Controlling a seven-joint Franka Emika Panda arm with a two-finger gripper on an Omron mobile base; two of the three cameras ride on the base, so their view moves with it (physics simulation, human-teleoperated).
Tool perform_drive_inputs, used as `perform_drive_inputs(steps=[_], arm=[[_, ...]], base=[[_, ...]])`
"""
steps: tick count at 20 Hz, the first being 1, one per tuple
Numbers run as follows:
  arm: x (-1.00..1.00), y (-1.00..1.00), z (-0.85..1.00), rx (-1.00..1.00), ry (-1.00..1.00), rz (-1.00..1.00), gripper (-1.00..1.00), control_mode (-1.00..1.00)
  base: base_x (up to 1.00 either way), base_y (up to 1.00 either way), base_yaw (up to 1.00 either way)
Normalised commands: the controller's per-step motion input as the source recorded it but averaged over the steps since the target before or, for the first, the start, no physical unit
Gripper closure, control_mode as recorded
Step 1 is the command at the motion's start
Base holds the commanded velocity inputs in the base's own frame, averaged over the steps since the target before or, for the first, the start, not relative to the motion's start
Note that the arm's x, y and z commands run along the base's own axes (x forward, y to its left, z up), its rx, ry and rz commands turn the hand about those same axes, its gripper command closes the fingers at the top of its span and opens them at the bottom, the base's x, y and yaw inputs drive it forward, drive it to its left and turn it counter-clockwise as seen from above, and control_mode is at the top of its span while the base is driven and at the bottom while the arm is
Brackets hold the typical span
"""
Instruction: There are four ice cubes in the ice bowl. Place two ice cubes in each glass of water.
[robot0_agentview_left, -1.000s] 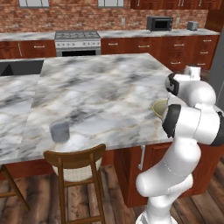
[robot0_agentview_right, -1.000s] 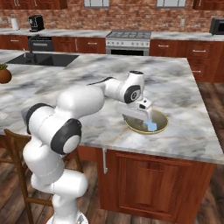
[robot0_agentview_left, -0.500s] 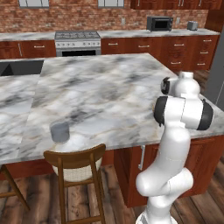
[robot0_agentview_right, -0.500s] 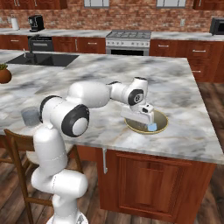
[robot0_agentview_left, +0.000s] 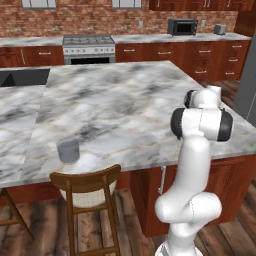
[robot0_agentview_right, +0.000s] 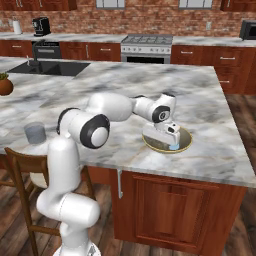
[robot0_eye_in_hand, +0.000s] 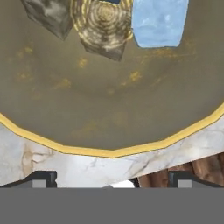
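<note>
Your gripper hangs low over the ice bowl near the island's right front edge, jaws spread wide and holding nothing. In the hand view one pale blue ice cube lies on the bowl floor toward the far side, well beyond the fingertips, which sit above the near rim and bare counter. Closing from here would likely catch the rim or nothing at all. One glass stands well apart on the island's left side, so a loosely pinched, slippery cube could drop during that long carry.
</note>
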Motion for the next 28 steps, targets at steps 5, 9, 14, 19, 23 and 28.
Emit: perform_drive_inputs(steps=[5, 9, 14, 19, 23, 28], arm=[[0.31, 0.0, -0.19, 0.0, 0.05, 0.0, -1.0, -1.0], [0.27, 0.0, -0.28, 0.0, 0.05, 0.0, -1.0, -1.0], [0.23, 0.0, -0.34, 0.0, 0.05, 0.0, -1.0, -1.0], [0.24, -0.05, -0.25, 0.0, 0.0, 0.0, -1.0, -1.0], [0.28, -0.2, -0.09, 0.03, 0.0, 0.0, -1.0, -1.0], [0.25, -0.26, -0.05, 0.04, -0.03, 0.0, -1.0, -1.0]], base=[[0.0, 0.0, 0.0], [0.0, 0.0, 0.0], [0.0, 0.0, 0.0], [0.0, 0.0, 0.0], [0.0, 0.0, 0.0], [0.0, 0.0, 0.0]])
